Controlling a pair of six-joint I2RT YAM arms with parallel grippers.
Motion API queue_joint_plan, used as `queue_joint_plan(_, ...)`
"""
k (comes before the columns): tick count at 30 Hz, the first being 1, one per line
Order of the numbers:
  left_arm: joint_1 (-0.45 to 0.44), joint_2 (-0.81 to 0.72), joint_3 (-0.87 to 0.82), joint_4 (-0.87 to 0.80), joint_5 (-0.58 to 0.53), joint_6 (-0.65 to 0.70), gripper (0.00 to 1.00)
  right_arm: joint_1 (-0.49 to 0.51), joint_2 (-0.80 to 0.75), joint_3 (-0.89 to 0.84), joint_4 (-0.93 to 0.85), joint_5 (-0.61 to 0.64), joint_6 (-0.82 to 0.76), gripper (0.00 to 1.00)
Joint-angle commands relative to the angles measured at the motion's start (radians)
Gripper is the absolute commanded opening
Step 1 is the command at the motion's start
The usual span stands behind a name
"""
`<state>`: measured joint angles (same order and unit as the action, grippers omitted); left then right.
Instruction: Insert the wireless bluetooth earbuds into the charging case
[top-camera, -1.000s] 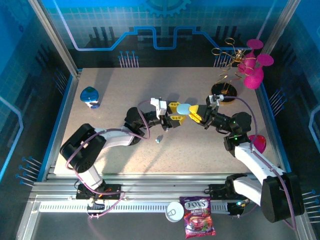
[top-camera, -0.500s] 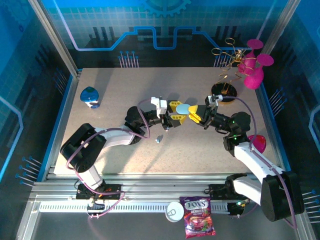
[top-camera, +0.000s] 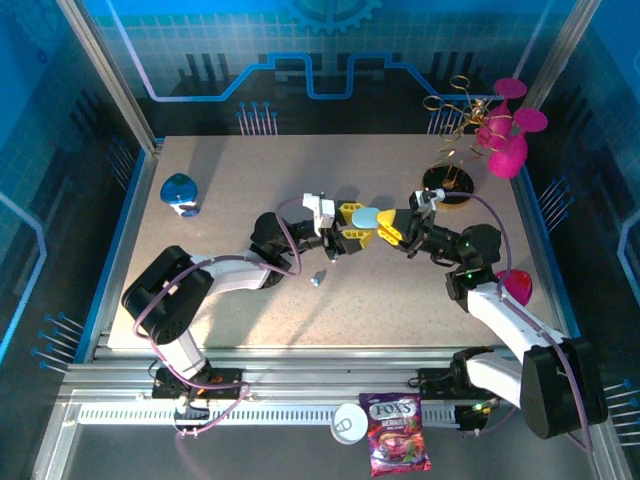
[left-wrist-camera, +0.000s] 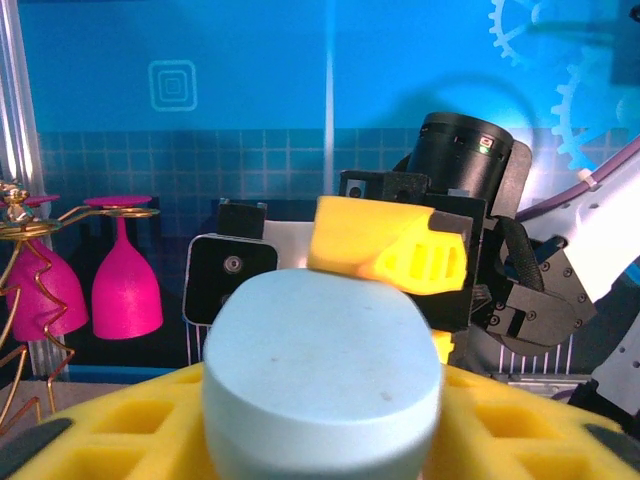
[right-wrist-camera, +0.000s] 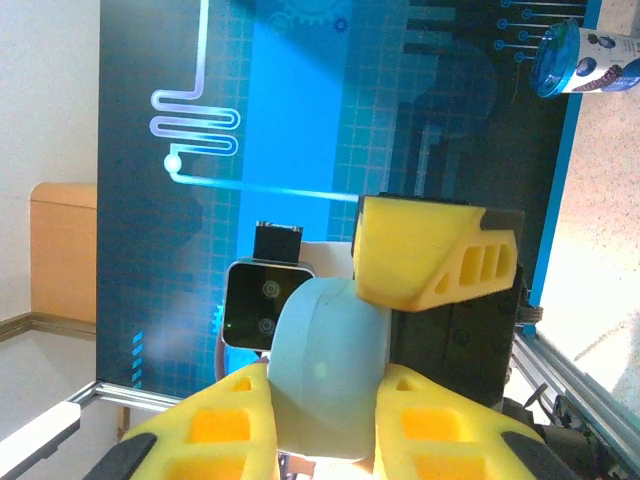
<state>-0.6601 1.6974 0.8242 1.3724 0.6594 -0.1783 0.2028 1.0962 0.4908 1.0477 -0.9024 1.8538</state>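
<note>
The left fingers (top-camera: 347, 211) and the right fingers (top-camera: 391, 232) meet tip to tip above the middle of the bench (top-camera: 400, 300). Both sets are closed on one pale blue charging case (top-camera: 367, 216), each clamping an opposite end. The case hangs clear of the bench, its long axis running from the left arm towards the right. One tiny earbud (top-camera: 317, 279) lies on the bench, on the near side of the left fingers and apart from them — too small to tell which way it points.
</note>
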Motion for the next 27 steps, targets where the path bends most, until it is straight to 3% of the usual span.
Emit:
queue_joint_plan(1,-0.009,0.008,0.02,0.03,0.051,0.017,0.42,0.003,0.002,0.007,0.052,0.031,0.001,0.16)
queue_joint_plan(8,-0.01,0.01,0.016,0.03,0.052,0.014,0.33,0.002,-0.001,0.008,0.045,0.032,0.001,0.17)
queue_joint_plan(10,-0.01,0.009,0.019,0.03,0.046,0.004,0.31,0.001,-0.016,0.011,0.0,0.03,-0.033,0.27)
queue_joint_plan(13,-0.004,0.004,0.014,0.028,0.028,-0.015,0.27,-0.007,-0.062,0.023,-0.142,0.031,-0.15,0.56)
queue_joint_plan(15,0.007,0.001,0.007,0.026,0.026,-0.035,0.26,-0.017,-0.109,0.038,-0.309,0.042,-0.279,0.69)
queue_joint_plan(17,0.015,-0.008,-0.005,0.0,0.025,-0.03,0.26,-0.022,-0.158,0.07,-0.516,0.062,-0.447,0.76)
queue_joint_plan(21,0.034,-0.036,-0.043,-0.082,0.027,0.029,0.27,0.014,-0.225,0.225,-1.048,0.2,-0.932,0.81)
queue_joint_plan(24,0.066,-0.036,-0.057,-0.069,0.084,-0.033,0.26,0.075,-0.228,0.313,-1.242,0.363,-1.184,0.83)
queue_joint_plan(27,0.084,-0.045,-0.072,-0.069,0.139,-0.061,0.26,0.12,-0.205,0.372,-1.357,0.433,-1.388,0.83)
